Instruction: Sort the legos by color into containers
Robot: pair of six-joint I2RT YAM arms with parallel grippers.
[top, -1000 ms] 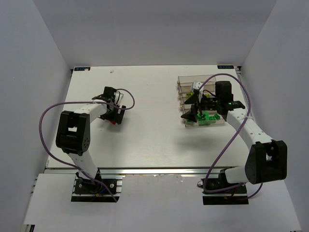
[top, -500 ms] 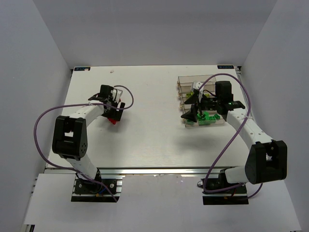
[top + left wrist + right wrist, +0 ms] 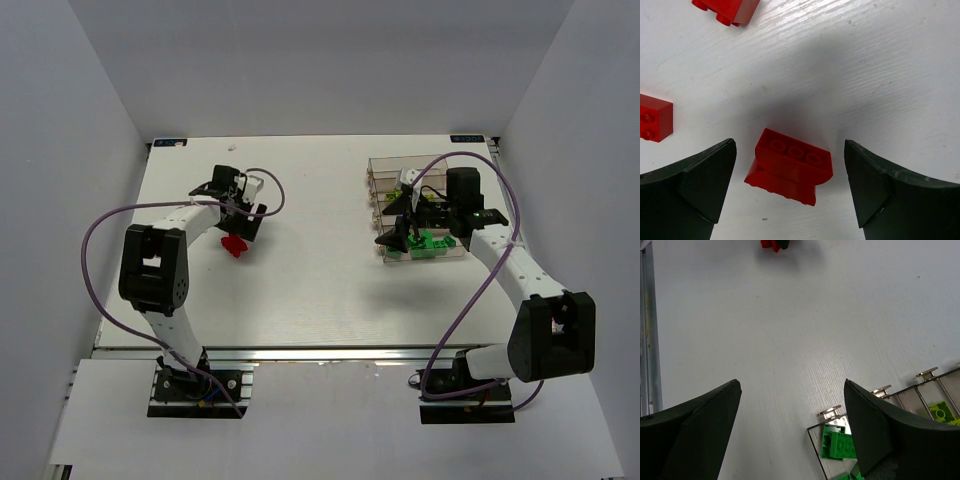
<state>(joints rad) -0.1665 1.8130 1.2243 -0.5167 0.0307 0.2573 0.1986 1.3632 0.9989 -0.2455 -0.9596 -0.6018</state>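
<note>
The left gripper (image 3: 789, 147) has edged toward the far side and right since half a second ago. Its jaws stand apart on either side of a tilted red brick (image 3: 790, 167) on the table (image 3: 880, 60), with two other red ones (image 3: 655, 117) lying to its left. The right gripper (image 3: 791, 385) has stayed put, jaws apart and empty, over the bins (image 3: 430, 158), with green bricks (image 3: 836, 445) in the nearest bin.

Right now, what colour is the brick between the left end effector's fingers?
The brick is red; see the left wrist view.
</note>
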